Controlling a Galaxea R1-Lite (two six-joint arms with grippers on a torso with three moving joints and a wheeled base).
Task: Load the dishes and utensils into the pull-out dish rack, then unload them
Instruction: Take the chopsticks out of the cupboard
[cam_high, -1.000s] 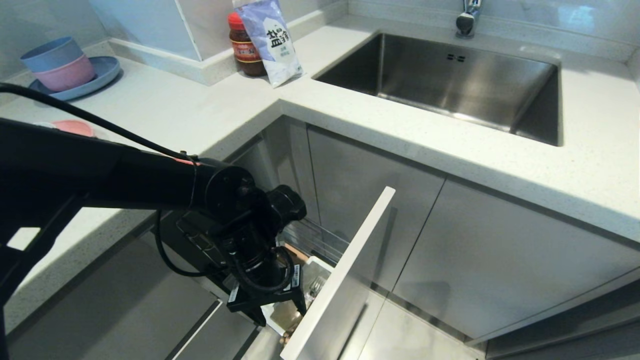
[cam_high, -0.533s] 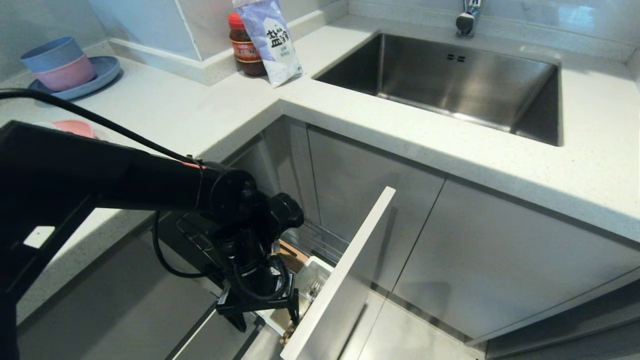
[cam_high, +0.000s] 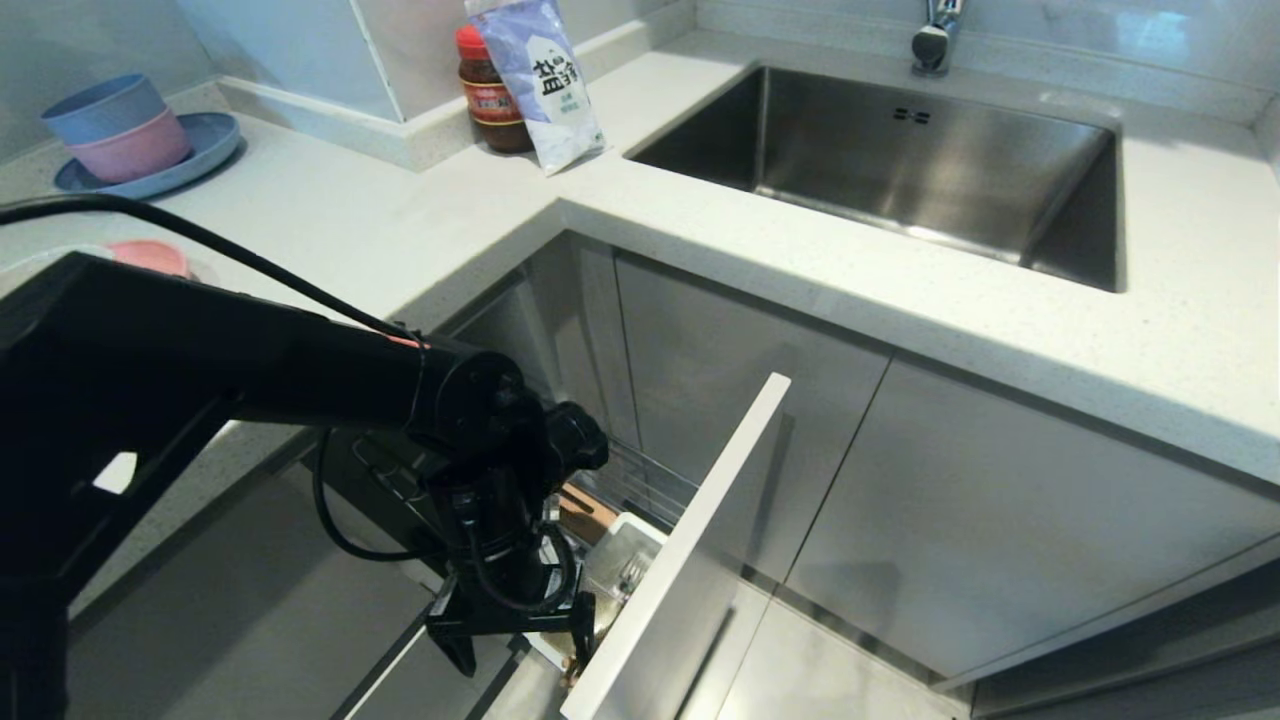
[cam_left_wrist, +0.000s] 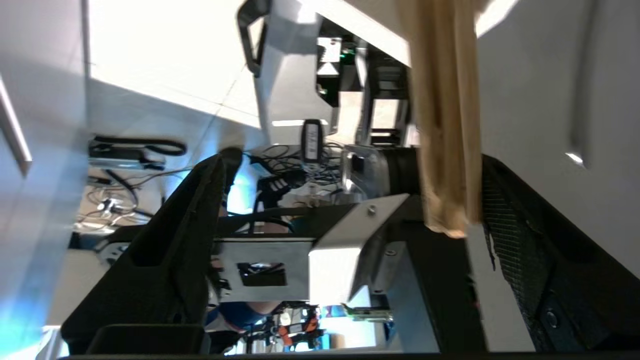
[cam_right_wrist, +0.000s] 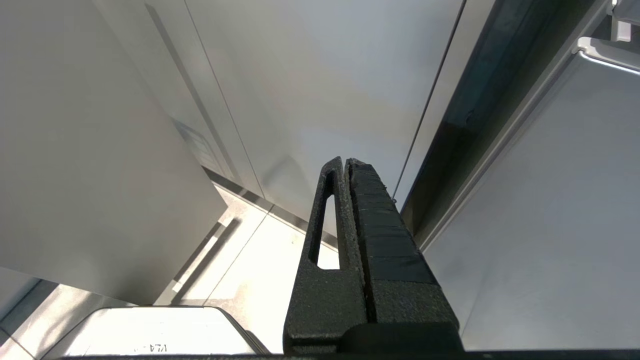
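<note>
Matte black left arm (cam_high: 250, 370) with looping black cable (cam_high: 330, 520), perhaps mesh-textured gripper pads (cam_left_wrist: 505, 220).

Head view bright w/ glare on sink (cam_high: 930, 160); left wrist view blurry, overexposed floor, chopsticks (cam_left_wrist: 445, 115) soft.

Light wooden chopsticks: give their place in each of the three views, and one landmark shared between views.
Head view: light wooden chopsticks low centre, below the open left gripper.
Left wrist view: chopsticks beside one finger, upper right.
Right wrist view: not in it.
Shared landmark: the left gripper's black fingers.
</note>
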